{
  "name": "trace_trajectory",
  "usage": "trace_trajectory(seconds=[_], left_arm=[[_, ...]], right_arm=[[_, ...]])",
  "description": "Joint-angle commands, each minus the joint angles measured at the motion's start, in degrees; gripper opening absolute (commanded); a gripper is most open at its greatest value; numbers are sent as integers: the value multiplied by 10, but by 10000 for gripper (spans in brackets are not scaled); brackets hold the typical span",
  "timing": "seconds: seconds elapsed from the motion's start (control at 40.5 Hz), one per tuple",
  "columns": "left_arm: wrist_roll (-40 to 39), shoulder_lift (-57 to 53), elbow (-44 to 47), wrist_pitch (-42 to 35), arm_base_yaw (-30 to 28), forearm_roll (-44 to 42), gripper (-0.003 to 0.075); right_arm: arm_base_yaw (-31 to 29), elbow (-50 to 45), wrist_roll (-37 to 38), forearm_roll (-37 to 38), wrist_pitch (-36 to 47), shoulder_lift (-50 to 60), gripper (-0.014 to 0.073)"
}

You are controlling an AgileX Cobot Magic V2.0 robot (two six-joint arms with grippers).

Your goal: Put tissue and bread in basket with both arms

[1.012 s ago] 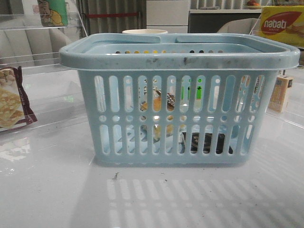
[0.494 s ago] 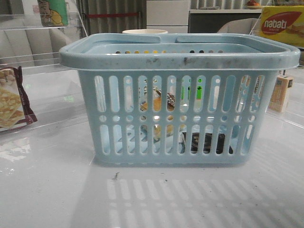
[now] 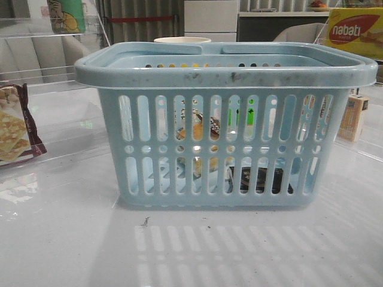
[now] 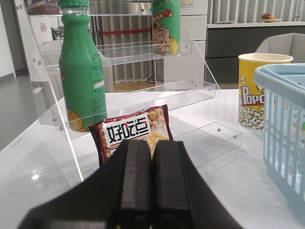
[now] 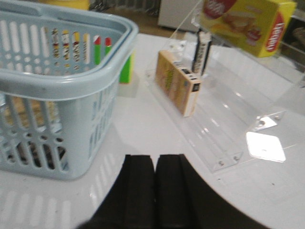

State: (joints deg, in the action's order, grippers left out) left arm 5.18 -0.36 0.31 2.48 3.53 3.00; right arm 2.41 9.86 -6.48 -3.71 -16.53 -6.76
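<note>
The pale-blue slotted basket point(image 3: 224, 72) stands in the middle of the table; it also shows in the left wrist view point(image 4: 286, 119) and the right wrist view point(image 5: 62, 81). Through its slots I see the golden-brown bread point(image 3: 197, 134) in its clear bag and the flat black tissue pack point(image 3: 263, 179) on the basket floor. My left gripper point(image 4: 151, 143) is shut and empty, left of the basket, facing a snack pack. My right gripper point(image 5: 155, 160) is shut and empty, just right of the basket. Neither gripper shows in the front view.
A maroon-edged cracker pack point(image 3: 15, 128) lies left, also in the left wrist view point(image 4: 133, 131), by a green bottle point(image 4: 83, 71) on a clear shelf. A popcorn cup point(image 4: 259, 88) stands behind. Right: tan carton point(image 5: 178, 81), yellow nabati box point(image 3: 353, 30), clear rack point(image 5: 224, 119).
</note>
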Motion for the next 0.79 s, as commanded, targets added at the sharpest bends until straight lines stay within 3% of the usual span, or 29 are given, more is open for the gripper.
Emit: trace_trajectory(seconds=[0.0, 0.345, 0.765], left_arm=[[-6, -11, 1, -46, -1, 0, 90], [-6, -11, 1, -45, -1, 0, 90], [-6, -10, 1, -45, -1, 0, 90]], right_arm=[[-41, -26, -2, -12, 110, 31, 66], [-68, -117, -2, -13, 182, 84, 66], [-68, -116, 5, -13, 190, 84, 66]])
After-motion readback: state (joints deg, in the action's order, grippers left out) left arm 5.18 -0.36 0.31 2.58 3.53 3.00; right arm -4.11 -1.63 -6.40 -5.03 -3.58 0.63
